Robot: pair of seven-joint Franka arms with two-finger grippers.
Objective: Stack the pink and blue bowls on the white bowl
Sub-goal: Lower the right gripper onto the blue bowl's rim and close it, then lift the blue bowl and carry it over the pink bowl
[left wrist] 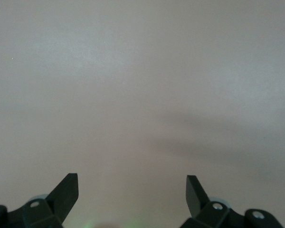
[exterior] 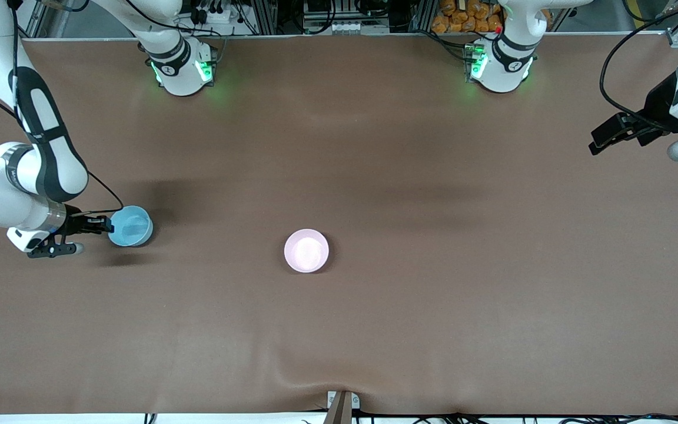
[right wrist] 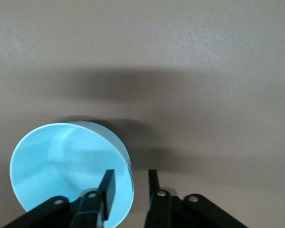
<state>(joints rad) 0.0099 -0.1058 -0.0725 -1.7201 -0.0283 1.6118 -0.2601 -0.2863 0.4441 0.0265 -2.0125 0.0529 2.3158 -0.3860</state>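
Blue bowl [exterior: 130, 226] sits toward the right arm's end of the surface [exterior: 374, 147], and the right claw [exterior: 102, 224] is narrowed on its rim, one finger inside the wall and one outside, as the right wrist view shows [right wrist: 71, 171]. The pink bowl [exterior: 306, 251] rests near the middle of the surface, well apart from the blue one, apparently nested on the white bowl, though that white bowl cannot be made out. To do this step well, the right arm would need to lift the blue bowl level, carry it over the pink bowl, centre rim over rim and lower before letting go, since a rim pinch may let the bowl tilt. Open brown surface lies between the two bowls, with nothing in the way. The left claw [left wrist: 132, 190] waits with fingers wide over the left arm's end of the surface, near its edge
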